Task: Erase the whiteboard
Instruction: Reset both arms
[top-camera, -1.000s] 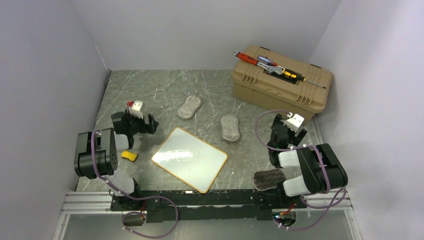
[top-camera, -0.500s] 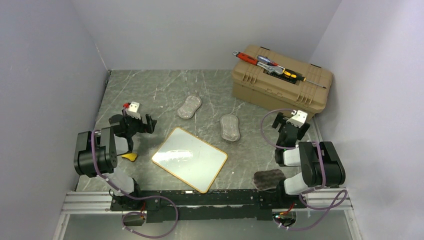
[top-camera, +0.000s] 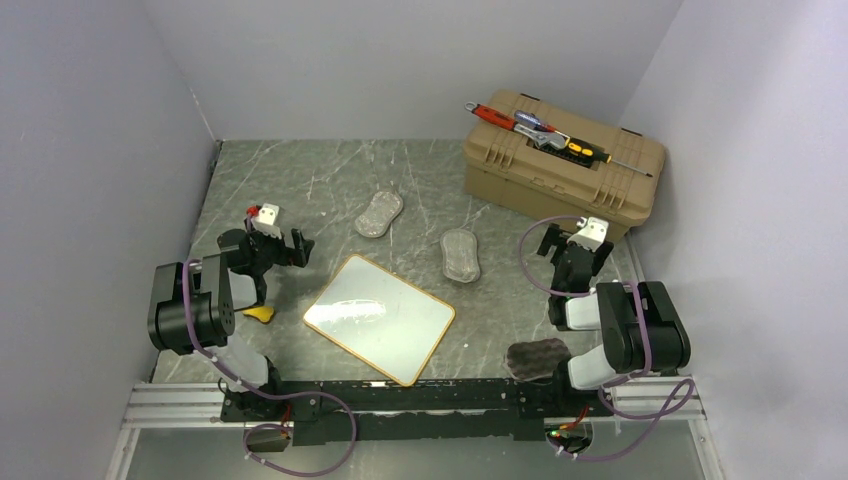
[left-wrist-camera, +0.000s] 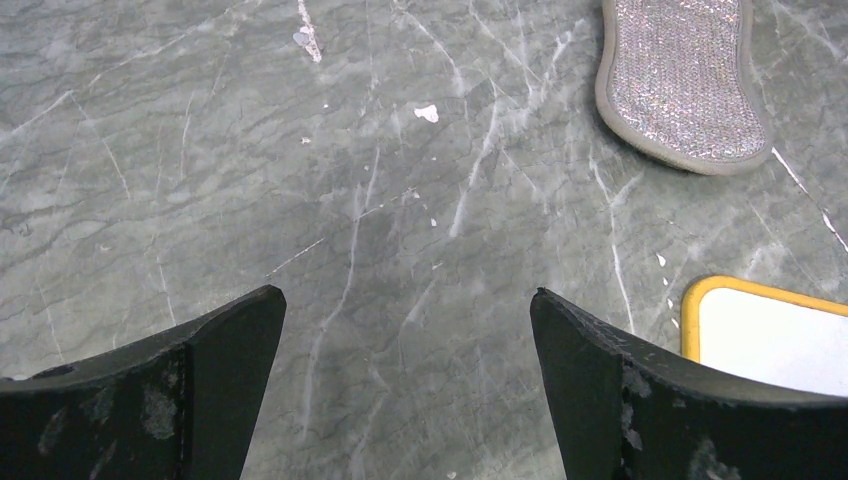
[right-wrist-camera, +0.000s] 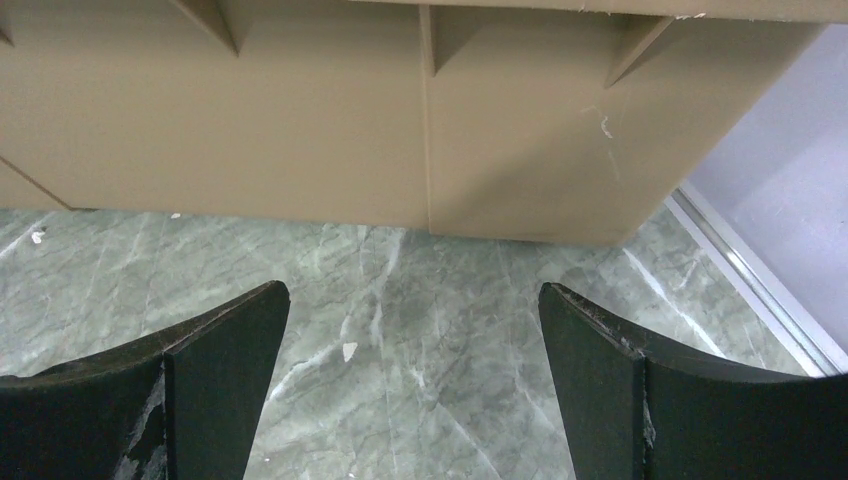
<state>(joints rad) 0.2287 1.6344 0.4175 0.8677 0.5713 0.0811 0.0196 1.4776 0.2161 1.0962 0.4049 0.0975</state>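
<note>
Yellow-framed, the whiteboard (top-camera: 379, 318) lies flat, faintly scribbled. The left gripper (left-wrist-camera: 402, 296) hovers just left of it and the right gripper (right-wrist-camera: 412, 290) well to its right. Both have fingers spread apart, empty.

Listed on the grey marbled table (top-camera: 300, 180): a tan toolbox (top-camera: 560, 170) topped with hand tools (top-camera: 540, 132), a grey scouring pad (top-camera: 379, 214), a second pad (top-camera: 460, 255), a dark ridged sponge (top-camera: 537, 357) and a small yellow object (top-camera: 259, 314).

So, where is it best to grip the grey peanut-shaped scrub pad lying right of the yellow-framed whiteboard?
Probably across its narrowed waist, straight down from above. The grey peanut-shaped scrub pad lies flat on the grey marble table, so only its thin edges can be pinched, and the waist is its slimmest part. The open right gripper is the nearer one.
</note>
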